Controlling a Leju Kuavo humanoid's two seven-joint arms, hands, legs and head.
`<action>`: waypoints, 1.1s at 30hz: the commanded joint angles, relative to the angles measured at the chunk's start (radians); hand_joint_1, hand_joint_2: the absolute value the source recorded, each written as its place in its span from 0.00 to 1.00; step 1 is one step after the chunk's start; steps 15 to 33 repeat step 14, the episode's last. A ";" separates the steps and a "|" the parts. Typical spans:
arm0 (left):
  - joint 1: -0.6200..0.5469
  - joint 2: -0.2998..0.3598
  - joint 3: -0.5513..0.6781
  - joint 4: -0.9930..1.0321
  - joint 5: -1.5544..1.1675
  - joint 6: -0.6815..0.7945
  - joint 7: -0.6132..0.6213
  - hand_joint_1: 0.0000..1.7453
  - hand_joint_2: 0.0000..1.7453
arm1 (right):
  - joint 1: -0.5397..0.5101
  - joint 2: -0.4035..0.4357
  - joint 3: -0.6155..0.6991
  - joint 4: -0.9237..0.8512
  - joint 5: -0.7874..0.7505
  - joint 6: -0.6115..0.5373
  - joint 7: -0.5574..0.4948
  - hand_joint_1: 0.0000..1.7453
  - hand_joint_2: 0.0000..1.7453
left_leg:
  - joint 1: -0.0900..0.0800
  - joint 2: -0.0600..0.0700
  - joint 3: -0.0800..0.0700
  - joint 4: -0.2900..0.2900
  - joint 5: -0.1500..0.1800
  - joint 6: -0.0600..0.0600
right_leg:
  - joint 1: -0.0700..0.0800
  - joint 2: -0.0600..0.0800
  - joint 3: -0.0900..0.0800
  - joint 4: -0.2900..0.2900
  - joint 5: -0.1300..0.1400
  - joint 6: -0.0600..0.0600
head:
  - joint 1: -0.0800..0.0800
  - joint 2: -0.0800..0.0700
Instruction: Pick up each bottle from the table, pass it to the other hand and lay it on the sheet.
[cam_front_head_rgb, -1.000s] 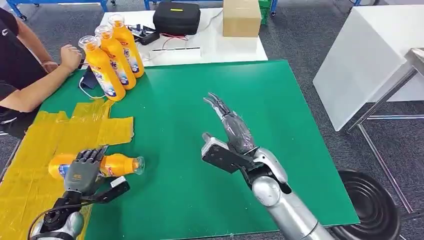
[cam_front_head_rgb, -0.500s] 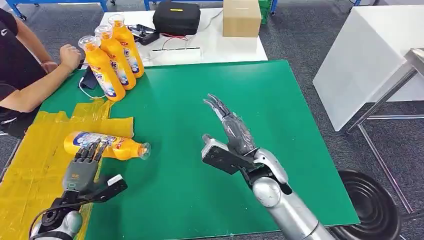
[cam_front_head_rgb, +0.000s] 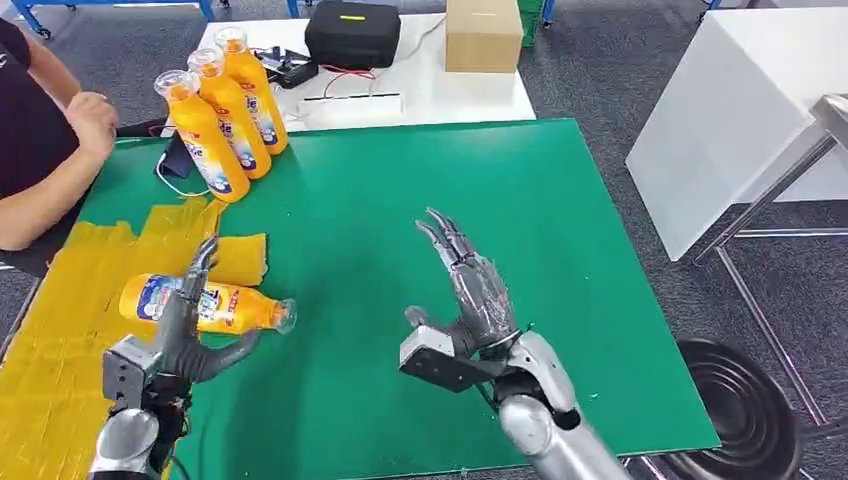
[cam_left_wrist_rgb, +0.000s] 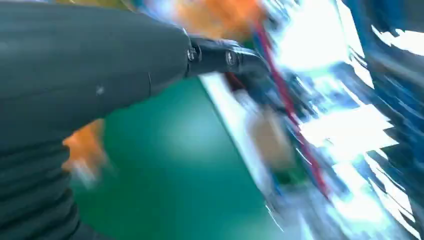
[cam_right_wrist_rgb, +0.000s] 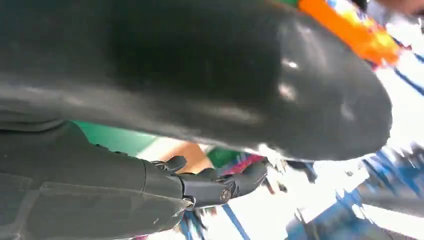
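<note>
1. Nearest the camera, the left hand (cam_front_head_rgb: 178, 335) is seen raised over the edge of the yellow sheet (cam_front_head_rgb: 60, 340); its fingers are spread and nothing is held.
2. The right hand (cam_front_head_rgb: 470, 300) is raised above the green table (cam_front_head_rgb: 560, 260); its fingers are stretched out apart and nothing is gripped.
3. The lying bottle is laid on its side, its body on the sheet and its capped neck out over the green surface.
4. Farther back, three upright bottles (cam_front_head_rgb: 225, 110) are stood close together in a row near the table's far left corner; a person's hand (cam_front_head_rgb: 92, 115) is seen just left of them.
5. Beyond the green table, a black case (cam_front_head_rgb: 352, 34) and a cardboard box (cam_front_head_rgb: 483, 34) are set on a white table (cam_front_head_rgb: 440, 95).
</note>
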 joint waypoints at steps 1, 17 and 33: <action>0.096 -0.071 -0.205 -0.264 0.071 -0.048 -0.061 0.00 0.00 | 0.106 0.072 -0.011 -0.113 0.120 -0.135 -0.045 0.00 0.00 | 0.002 -0.001 0.002 0.003 -0.004 -0.002 | 0.002 0.000 0.003 0.001 -0.003 0.000 | 0.000 0.000; 0.066 -0.091 -0.238 -0.200 0.161 -0.090 -0.041 0.00 0.00 | 0.129 0.094 0.030 -0.104 0.054 -0.165 -0.135 0.00 0.00 | 0.001 -0.001 0.002 0.000 -0.001 -0.002 | 0.001 -0.001 0.002 -0.001 -0.001 0.000 | 0.000 0.000; 0.066 -0.091 -0.238 -0.200 0.161 -0.090 -0.041 0.00 0.00 | 0.129 0.094 0.030 -0.104 0.054 -0.165 -0.135 0.00 0.00 | 0.001 -0.001 0.002 0.000 -0.001 -0.002 | 0.001 -0.001 0.002 -0.001 -0.001 0.000 | 0.000 0.000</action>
